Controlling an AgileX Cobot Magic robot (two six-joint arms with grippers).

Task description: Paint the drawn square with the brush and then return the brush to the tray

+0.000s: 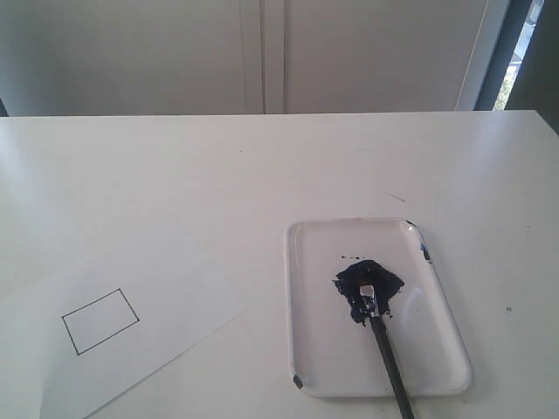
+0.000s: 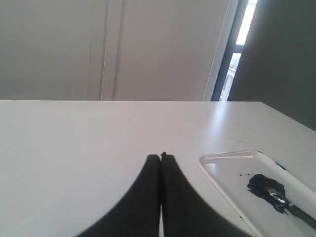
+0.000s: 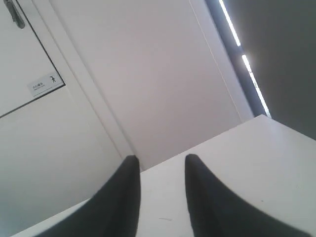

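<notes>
One small white sign [image 3: 45,84] sits on the door [image 3: 44,138], showing a tiny walking-figure pictogram beside some lettering that is too small and blurred to read.

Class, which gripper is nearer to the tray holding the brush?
Left, as far as shown. The left gripper, shut, has the tray well below its tips, off to the right. The right gripper, open, points at a wall; no tray shows there.
</notes>
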